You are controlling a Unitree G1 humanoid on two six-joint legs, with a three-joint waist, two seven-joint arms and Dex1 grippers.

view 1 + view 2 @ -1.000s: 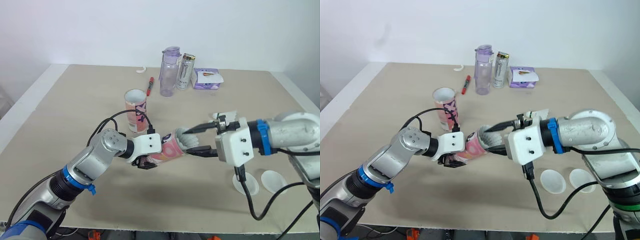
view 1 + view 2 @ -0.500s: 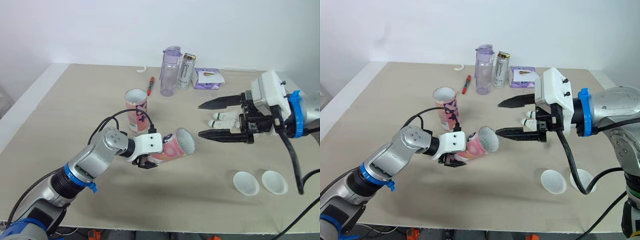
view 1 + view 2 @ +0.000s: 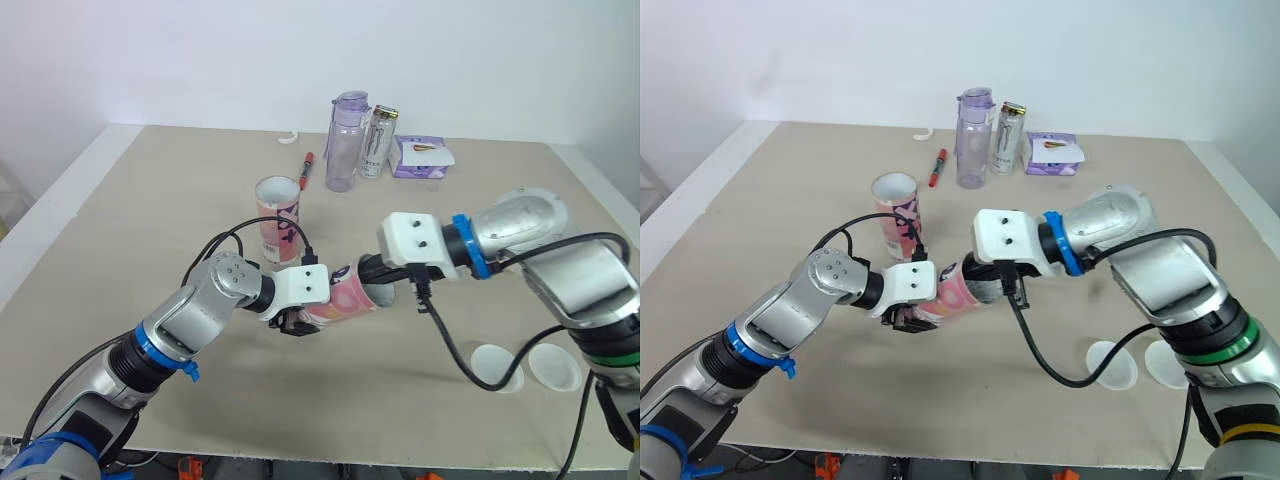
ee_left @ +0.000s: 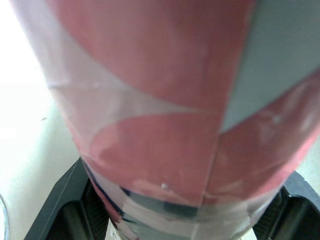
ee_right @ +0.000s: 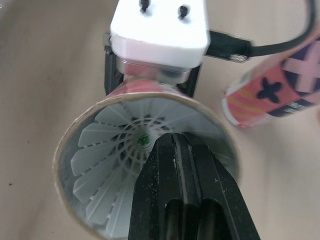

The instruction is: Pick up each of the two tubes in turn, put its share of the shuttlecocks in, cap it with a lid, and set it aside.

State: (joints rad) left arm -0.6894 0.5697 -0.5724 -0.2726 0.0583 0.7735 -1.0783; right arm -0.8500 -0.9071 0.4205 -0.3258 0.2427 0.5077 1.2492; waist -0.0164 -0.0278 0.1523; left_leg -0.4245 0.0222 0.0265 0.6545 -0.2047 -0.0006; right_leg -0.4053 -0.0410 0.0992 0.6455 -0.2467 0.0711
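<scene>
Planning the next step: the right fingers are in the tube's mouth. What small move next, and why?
Probably draw the right gripper straight back out of the tube: its shut fingers are in the mouth, a shuttlecock sits inside, and the left gripper holds the tube.

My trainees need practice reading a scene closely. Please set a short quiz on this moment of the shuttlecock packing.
1. True or false: the left pincer holds the tube upright.
2. Where are the fingertips of the right pincer? A) inside the held tube's mouth, against a shuttlecock; B) around the red marker; C) on the purple bottle.
3. How many lids lie on the table?

Key: 1 false: the tube is tipped on its side, mouth towards the right pincer. 2 A. 3 two, side by side.
</scene>
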